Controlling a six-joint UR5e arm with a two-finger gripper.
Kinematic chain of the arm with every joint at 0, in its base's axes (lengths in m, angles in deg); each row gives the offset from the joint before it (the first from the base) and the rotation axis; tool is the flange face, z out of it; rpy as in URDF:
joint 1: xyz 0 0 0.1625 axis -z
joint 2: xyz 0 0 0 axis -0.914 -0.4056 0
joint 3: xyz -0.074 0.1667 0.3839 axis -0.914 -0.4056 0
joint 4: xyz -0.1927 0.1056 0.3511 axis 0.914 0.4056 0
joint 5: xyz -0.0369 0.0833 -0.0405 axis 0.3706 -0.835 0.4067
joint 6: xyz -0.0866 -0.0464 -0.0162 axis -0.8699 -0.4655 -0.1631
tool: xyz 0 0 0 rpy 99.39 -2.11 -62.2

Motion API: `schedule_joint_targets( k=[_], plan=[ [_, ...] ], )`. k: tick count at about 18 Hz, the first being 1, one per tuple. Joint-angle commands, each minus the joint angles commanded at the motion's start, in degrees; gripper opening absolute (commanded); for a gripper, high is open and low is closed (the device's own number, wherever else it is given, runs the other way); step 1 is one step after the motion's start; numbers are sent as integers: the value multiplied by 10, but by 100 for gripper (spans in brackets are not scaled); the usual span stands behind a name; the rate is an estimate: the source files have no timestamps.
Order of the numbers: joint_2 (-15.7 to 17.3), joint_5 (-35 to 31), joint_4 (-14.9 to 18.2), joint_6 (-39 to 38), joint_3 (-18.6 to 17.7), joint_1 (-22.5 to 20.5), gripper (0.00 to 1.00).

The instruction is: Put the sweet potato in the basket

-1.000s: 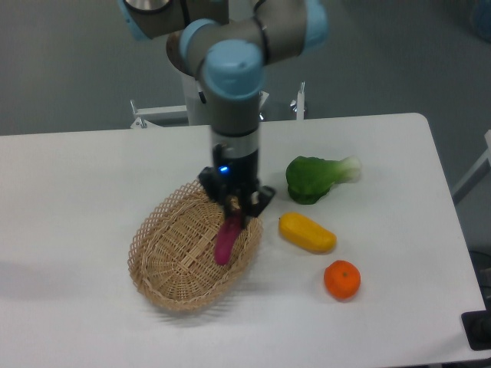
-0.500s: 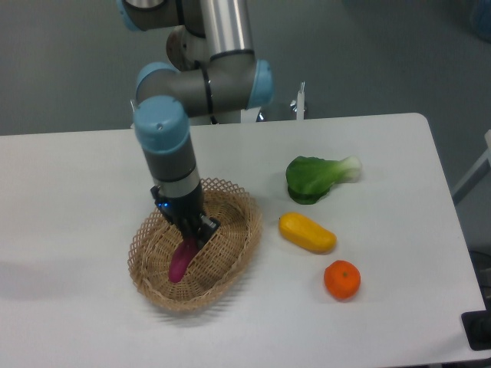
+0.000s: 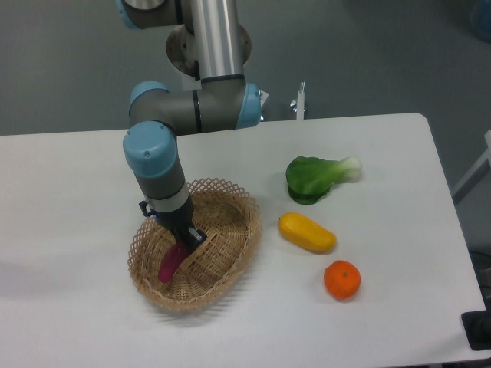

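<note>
The tan wicker basket [image 3: 227, 230] lies on the white table, left of centre. My gripper [image 3: 181, 241] reaches down into its left half from above. The magenta sweet potato [image 3: 169, 264] hangs from the fingers, tilted, its lower end close to or on the basket floor near the left wall. The jaws are shut on the sweet potato's upper end, which the fingers partly hide.
A yellow oblong vegetable [image 3: 307, 232] lies just right of the basket. An orange fruit [image 3: 342, 279] sits in front of it, and a green leafy vegetable [image 3: 315, 177] lies behind. The arm's elbow [image 3: 188, 111] hangs over the table behind the basket.
My gripper has carried the sweet potato leftward across the basket, from its right rim to its left half, and lower into it. The other vegetables have not moved.
</note>
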State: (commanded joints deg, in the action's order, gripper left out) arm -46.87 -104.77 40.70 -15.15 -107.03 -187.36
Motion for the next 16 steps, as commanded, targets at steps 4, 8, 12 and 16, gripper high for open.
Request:
schedule_joint_targets(
  k=[4, 8, 12, 16],
  plan=[
    [13, 0, -1, -4, 10, 0, 100],
    [33, 0, 3, -11, 40, -14, 100],
    [53, 2, 3, -26, 53, -53, 100],
    [68, 7, 5, -8, 72, -103, 100]
  ],
)
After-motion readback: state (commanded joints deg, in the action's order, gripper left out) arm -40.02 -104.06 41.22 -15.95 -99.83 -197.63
